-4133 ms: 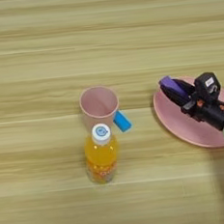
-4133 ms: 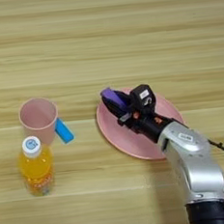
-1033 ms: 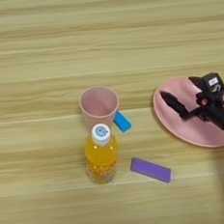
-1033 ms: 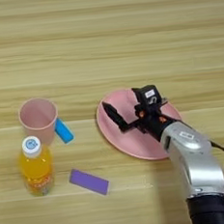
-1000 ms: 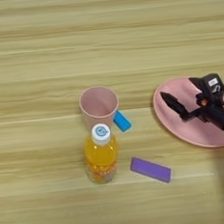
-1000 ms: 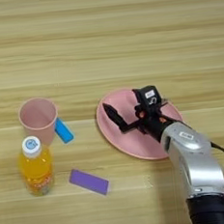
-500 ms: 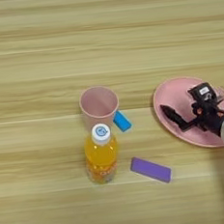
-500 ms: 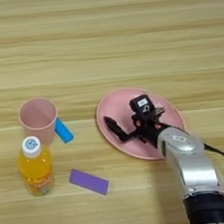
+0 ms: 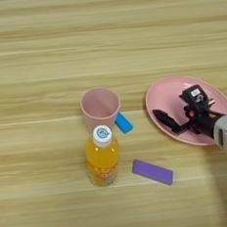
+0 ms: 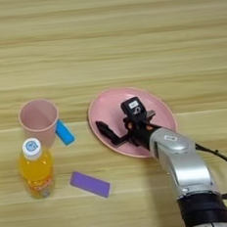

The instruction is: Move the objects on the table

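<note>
Far half of table (image 9: 103, 33) bare, open for passage. Left-centre crowded: cup (image 9: 100, 106), blue block (image 9: 123, 123), bottle (image 9: 102, 156), purple block (image 9: 152, 171) close tog. Plate (image 10: 103, 109) blocks right.

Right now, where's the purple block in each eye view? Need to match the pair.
Left eye view: purple block lies flat on the table, lower centre, right of the orange-drink bottle and below the blue block.
Right eye view: same block, lower left, again right of the bottle.
Shared landmark: the pink plate, up and right of the block in both views.
</note>
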Controlling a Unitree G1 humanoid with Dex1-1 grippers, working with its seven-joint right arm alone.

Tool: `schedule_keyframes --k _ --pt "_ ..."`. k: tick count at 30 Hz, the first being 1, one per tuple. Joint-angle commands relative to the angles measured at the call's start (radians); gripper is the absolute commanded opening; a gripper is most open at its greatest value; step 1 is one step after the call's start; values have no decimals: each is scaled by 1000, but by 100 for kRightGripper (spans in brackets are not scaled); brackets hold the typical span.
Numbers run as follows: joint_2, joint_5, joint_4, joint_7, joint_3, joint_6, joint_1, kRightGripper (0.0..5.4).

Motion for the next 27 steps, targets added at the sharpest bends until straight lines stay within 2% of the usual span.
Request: schedule_keyframes --k 1,10,16,22,27 --pt "11 -6 -26 -14 25 -13 -86 534" --pt "50 -13 40 -28 47 -25 -139 534" --pt "61 -14 58 -37 44 -39 -149 534" --pt "64 -2 12 -41 36 -54 -136 534" --pt "65 43 -86 -25 6 -50 -125 534"
